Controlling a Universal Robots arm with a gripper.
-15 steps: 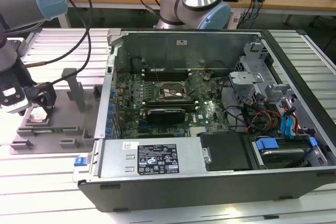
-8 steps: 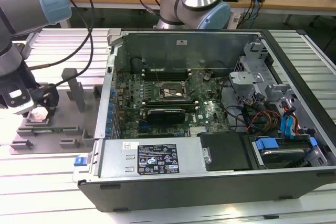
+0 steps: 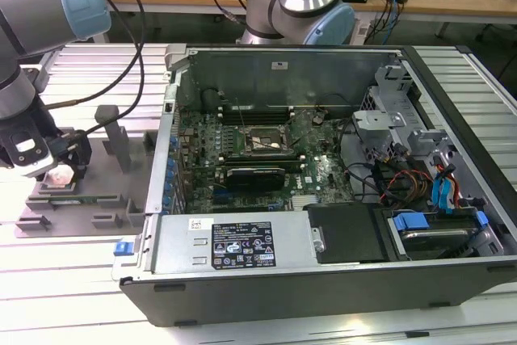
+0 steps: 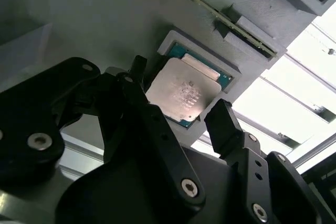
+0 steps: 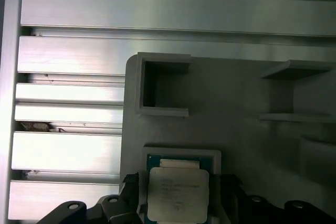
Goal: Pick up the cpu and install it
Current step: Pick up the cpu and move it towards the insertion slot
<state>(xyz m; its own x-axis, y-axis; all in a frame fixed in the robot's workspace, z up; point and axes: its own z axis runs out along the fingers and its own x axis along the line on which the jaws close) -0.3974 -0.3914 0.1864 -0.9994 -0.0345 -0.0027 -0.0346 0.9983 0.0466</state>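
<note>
Black end effector [image 4: 180,88] links crowd the foreground of the second wrist view. Its two fingers [image 4: 137,69] stand apart, one on each side of the cpu [image 4: 184,93] and close to its edges, not closed on it. The cpu lies silver side up in a square pocket of the grey tray [image 4: 105,19], with its green rim showing along the pocket wall. A thin memory stick [image 4: 236,31] sits on edge in a slot just beside the pocket.

In the first wrist view, the end effector [image 5: 180,184] straddles the cpu [image 5: 178,195] in the same way, with a dark finger [image 5: 131,184] at either flank. The tray [image 5: 236,103] carries an empty square recess and low ledges beyond the pocket. It rests on a ribbed aluminium surface [image 5: 68,56].

In the exterior view, the arm [image 3: 48,6] reaches down at the exterior view's left. It holds the end effector [image 3: 60,169] low over the tray [image 3: 101,169], right at the cpu [image 3: 60,177]. An open computer case [image 3: 242,244] lies on the surface [image 3: 73,280] just beside the tray, toward the exterior view's right. The black-framed socket [image 3: 262,141] on its board is well apart from the cpu.
</note>
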